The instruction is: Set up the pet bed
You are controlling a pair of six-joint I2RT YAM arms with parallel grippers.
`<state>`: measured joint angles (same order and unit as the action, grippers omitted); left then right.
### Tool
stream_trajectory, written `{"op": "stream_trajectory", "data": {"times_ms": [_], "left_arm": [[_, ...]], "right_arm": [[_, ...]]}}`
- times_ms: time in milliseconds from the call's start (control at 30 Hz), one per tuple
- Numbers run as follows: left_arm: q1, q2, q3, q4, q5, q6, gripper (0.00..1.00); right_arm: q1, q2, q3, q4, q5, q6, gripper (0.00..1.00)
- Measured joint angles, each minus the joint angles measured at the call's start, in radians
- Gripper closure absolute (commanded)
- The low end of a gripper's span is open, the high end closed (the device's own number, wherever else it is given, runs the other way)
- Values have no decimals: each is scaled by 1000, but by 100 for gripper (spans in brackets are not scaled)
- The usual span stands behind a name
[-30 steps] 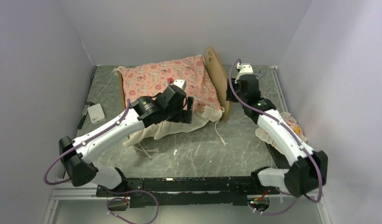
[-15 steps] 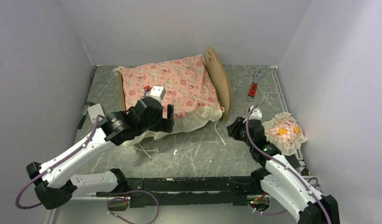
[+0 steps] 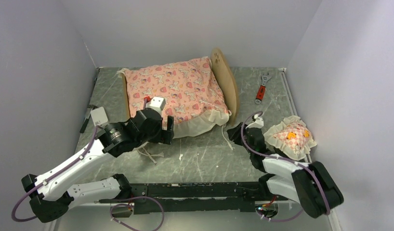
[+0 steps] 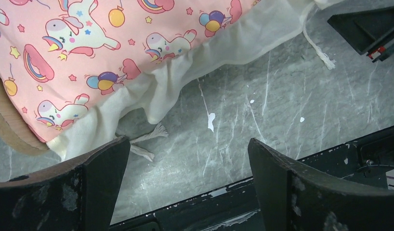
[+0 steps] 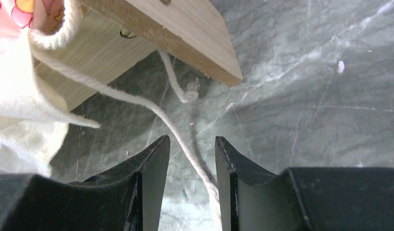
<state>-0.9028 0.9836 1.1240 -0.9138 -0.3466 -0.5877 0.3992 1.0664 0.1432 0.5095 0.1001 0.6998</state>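
The pet bed (image 3: 227, 82) stands at the back of the table, its rounded headboard with the paw cutout on the right. A pink cartoon-print mattress (image 3: 173, 89) lies on it, and its cream ruffle (image 4: 224, 43) spills over the near side. My left gripper (image 3: 168, 130) hovers wide open at that near edge, with only bare table between its fingers (image 4: 188, 140). My right gripper (image 3: 235, 134) sits low by the headboard's near foot (image 5: 185, 24). Its jaws (image 5: 192, 137) stand partly apart with a loose white cord (image 5: 151, 108) running between them, not pinched.
A small frilled pillow (image 3: 287, 137) lies at the right beside the right arm. A red-handled wrench (image 3: 261, 89) lies at the back right. A small white box (image 3: 99, 116) sits at the left edge. Grey walls close in on three sides.
My left arm pulled back off the mattress toward the near edge. The right arm swung from behind the headboard down to its near foot, uncovering the pillow and the wrench, and its jaws narrowed a little.
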Motion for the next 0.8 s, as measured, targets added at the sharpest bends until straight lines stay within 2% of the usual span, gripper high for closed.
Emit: {"op": "stream_trajectory", "data": {"times_ms": [267,567,700,800], "left_arm": [[0,32,24,-20,0,5,0],[0,83,40,-19,5,11,0],[0,97,40,-18,10,11,1],[0,100,40,-15,17,11,0]], "right_arm": [[0,204,31,217,-5,-2,55],[0,370,98,347,-6,0,59],[0,447,112,394,-6,9,66],[1,489,116,418,-6,16,81]]}}
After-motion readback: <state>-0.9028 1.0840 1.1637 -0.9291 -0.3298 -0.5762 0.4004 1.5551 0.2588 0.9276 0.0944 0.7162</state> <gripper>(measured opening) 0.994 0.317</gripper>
